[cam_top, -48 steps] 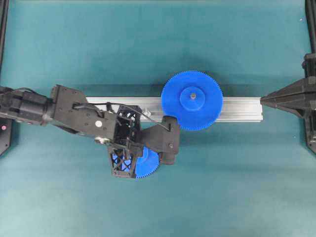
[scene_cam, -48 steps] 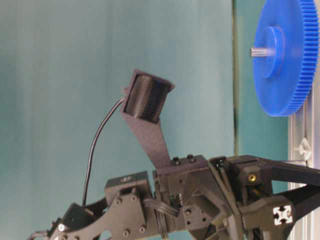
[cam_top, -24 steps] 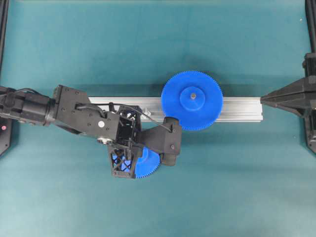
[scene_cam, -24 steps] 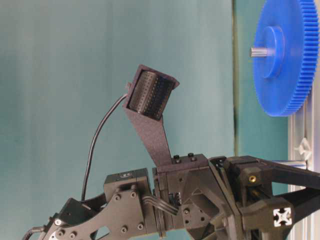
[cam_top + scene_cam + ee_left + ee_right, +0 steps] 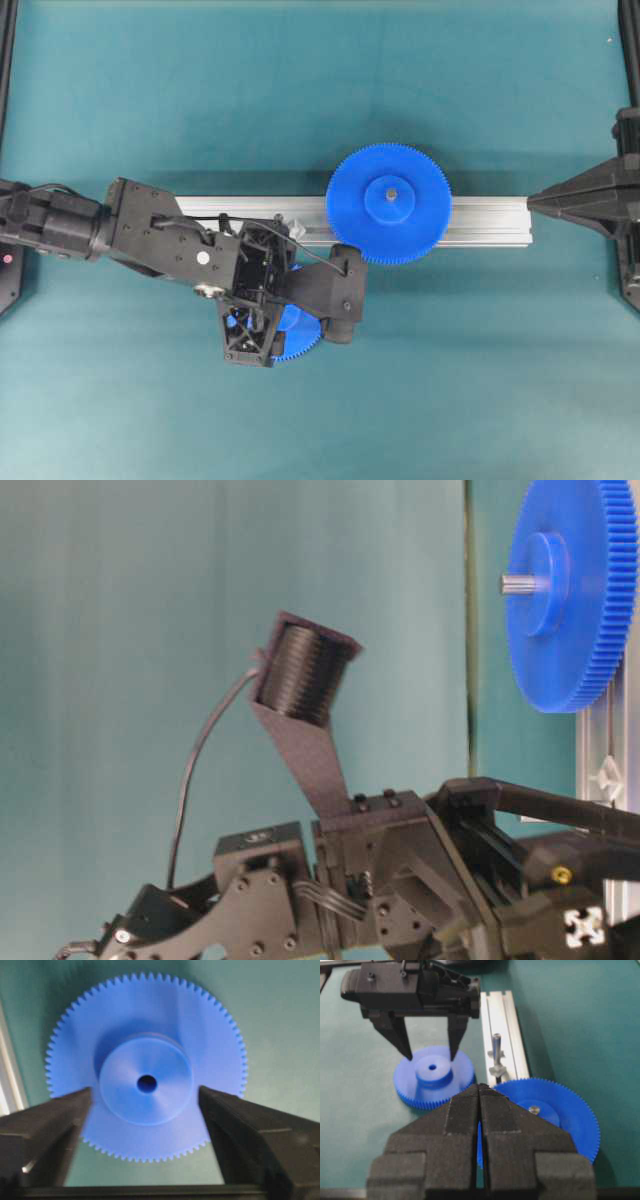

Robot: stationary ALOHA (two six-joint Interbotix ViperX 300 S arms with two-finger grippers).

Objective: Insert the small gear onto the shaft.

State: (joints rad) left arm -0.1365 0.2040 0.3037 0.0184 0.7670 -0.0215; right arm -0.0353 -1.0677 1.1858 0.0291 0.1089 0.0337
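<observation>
Large gear (image 5: 389, 204) on rail (image 5: 480, 221), shaft (image 5: 496, 1045) unobstructed

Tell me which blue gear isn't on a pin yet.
The small gear lying on the mat between the left hand's open fingers; its centre hole is empty.

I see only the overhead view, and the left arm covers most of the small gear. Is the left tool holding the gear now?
Observer: No. In the left wrist view the left tool is open, one finger on each side of the raised hub of the small gear, with a gap at both sides.
Operator: Does the gear lie flat?
Observer: Yes, the right wrist view shows it flat on the green mat, hub and hole facing up.
Operator: Is the shaft free?
Observer: Yes. The shaft stands bare and upright on the aluminium rail, between the small gear and the larger gear.
Operator: And the right tool?
Observer: The right tool is shut and holds nothing.
</observation>
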